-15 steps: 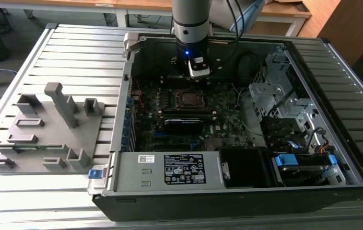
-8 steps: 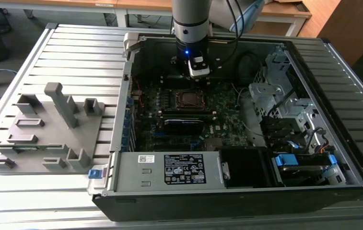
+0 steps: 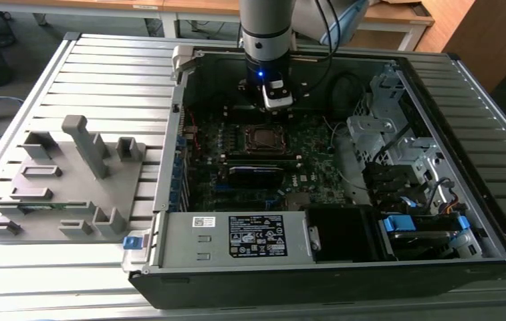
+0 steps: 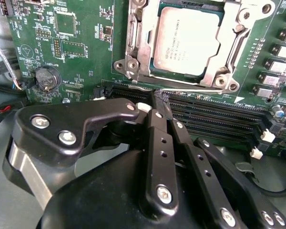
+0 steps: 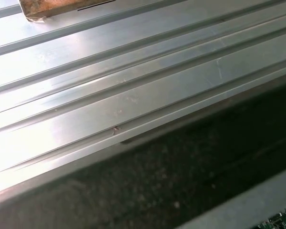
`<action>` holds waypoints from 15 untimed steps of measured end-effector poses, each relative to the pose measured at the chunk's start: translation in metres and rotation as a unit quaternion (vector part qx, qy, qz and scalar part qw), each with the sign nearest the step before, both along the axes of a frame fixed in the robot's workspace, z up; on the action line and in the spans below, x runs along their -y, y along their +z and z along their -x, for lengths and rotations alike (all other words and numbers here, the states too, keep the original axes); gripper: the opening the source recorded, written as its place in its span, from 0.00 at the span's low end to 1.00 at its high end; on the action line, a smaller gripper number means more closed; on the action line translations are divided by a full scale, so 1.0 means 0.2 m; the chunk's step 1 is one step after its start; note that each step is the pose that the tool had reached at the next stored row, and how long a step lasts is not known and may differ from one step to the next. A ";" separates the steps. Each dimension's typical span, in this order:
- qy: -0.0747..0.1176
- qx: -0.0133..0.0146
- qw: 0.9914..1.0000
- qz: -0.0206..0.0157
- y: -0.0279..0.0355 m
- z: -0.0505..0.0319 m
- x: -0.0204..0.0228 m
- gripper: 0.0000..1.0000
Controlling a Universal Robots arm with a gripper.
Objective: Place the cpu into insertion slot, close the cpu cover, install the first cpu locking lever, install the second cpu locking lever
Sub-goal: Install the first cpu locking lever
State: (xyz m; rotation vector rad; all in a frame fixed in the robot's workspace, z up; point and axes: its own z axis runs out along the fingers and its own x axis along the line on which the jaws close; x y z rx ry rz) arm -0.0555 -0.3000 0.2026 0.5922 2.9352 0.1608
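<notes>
— Slatted metal table (image 3: 101,73), open computer case (image 3: 324,281). Where's the chip (image 4: 193,40)?
— In its socket (image 4: 125,65), cover (image 4: 142,33) down over it. Gripper (image 4: 159,102) clenched, seemingly empty, just beside. Levers (image 4: 195,88): latched or not, I can't tell

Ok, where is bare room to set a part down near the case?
Bare table slats lie beyond the grey fixture tray, up to the computer case wall, and again in front of the tray. Inside the case it is crowded: motherboard, drive cage, cables, and the gripper near the cpu.
</notes>
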 end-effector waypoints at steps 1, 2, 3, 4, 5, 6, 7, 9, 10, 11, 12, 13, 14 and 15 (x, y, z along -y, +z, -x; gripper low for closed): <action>0.000 0.000 1.000 0.000 0.000 0.000 0.000 0.11; 0.000 0.000 1.000 0.000 0.000 0.000 0.000 0.11; 0.000 0.000 1.000 0.000 -0.002 0.000 0.000 0.11; 0.000 0.000 1.000 0.001 -0.003 0.000 0.000 0.11; 0.000 0.000 1.000 0.001 -0.005 0.000 0.000 0.11; 0.000 0.000 1.000 0.001 -0.006 0.000 0.000 0.11; 0.000 0.000 1.000 0.002 -0.007 0.000 0.000 0.11; 0.000 0.000 1.000 0.003 -0.007 0.000 0.000 0.11; 0.000 0.000 1.000 0.003 -0.007 0.000 0.000 0.11; 0.000 0.000 1.000 0.003 -0.007 0.000 0.000 0.11; 0.000 0.000 1.000 0.003 -0.008 0.000 0.000 0.11; 0.000 0.000 1.000 0.003 -0.008 0.000 0.000 0.11; 0.000 0.000 1.000 0.004 -0.009 0.000 0.000 0.11; 0.000 0.000 1.000 0.004 -0.010 0.000 0.000 0.11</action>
